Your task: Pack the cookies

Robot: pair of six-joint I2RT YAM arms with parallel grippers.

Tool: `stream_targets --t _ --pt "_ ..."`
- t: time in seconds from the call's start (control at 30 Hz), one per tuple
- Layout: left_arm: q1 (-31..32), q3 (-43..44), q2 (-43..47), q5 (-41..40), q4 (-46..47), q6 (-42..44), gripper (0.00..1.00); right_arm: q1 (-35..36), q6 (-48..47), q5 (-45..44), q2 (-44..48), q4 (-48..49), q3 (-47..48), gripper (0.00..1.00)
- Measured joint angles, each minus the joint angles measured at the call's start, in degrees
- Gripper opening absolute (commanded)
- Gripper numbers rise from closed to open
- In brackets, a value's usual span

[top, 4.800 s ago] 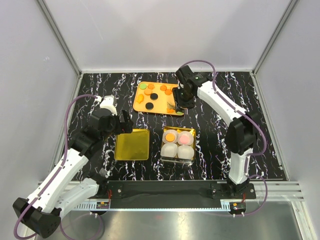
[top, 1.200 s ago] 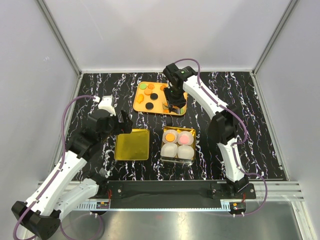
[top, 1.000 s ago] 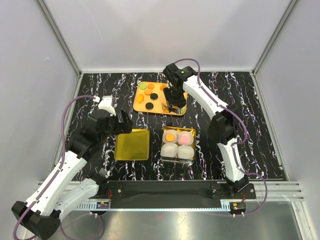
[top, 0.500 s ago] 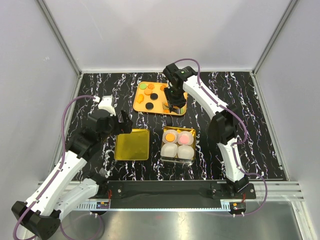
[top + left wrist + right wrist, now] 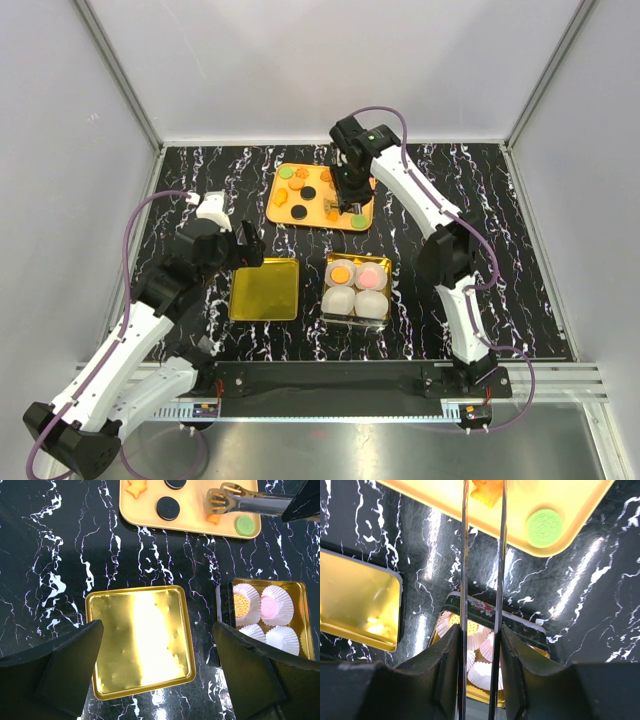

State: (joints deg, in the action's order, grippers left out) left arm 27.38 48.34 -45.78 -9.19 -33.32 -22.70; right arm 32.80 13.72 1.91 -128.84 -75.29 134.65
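Orange cookie (image 5: 487, 491) between tongs (image 5: 465, 580) tips, beyond right fingers (image 5: 445, 675).

Black white-veined tabletop (image 5: 230, 165) — plain white walls (image 5: 320, 70), aluminium posts (image 5: 120, 75)

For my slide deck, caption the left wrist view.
Tongs at an orange cookie on the tray; gold lid and cookie box below.

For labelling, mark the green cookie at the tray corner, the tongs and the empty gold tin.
green cookie (image 5: 544, 527): right wrist view, centre of its face.
tongs (image 5: 250, 503): left wrist view, midway along its arms.
empty gold tin (image 5: 140, 640): left wrist view, middle of its floor.
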Motion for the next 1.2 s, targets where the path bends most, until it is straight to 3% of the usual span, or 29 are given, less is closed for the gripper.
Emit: stream_targets --t 0.77,1.2 --pt "0.0 0.0 0.0 0.0 0.0 0.0 0.99 -2.5 0.1 -1.0 0.9 0.1 2.0 0.35" --pt "0.0 0.0 0.0 0.0 0.0 0.0 0.99 -2.5 0.6 -0.7 15.1 0.7 -7.0 0.35"
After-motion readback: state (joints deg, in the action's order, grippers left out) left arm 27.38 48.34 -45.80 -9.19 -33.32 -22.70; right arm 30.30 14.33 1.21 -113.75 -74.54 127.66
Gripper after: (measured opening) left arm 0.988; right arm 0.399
